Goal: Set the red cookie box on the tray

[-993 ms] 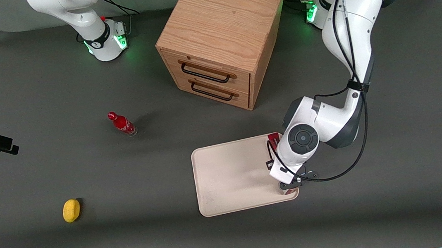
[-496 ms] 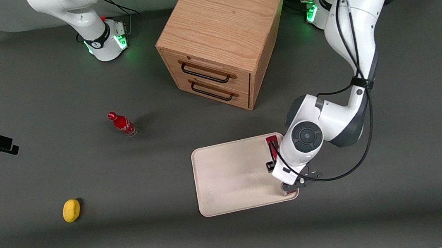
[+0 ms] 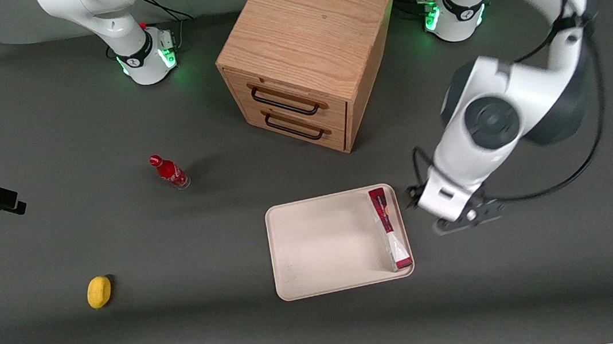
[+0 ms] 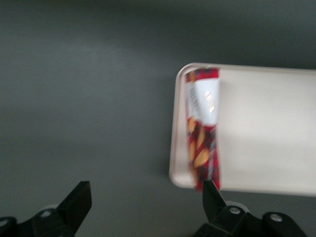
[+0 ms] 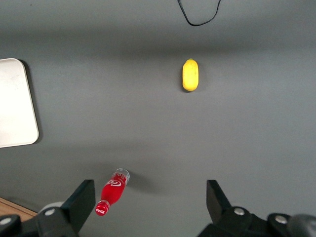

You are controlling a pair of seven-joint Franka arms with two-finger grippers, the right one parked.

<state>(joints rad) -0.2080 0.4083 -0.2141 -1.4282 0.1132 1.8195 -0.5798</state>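
And there it is: the red cookie box [image 3: 390, 229] lies flat in the tray [image 3: 320, 245], tucked along the rim at the working arm's end. The claw [image 3: 465, 222] hangs above the bare table [image 3: 553, 259] just beside the tray, fingers [image 4: 76, 202] spread wide, holding nothing. The placing looks done.

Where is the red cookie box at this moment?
The red cookie box lies flat in the tray, along the rim at the working arm's end. The gripper is open, off the tray over bare table.
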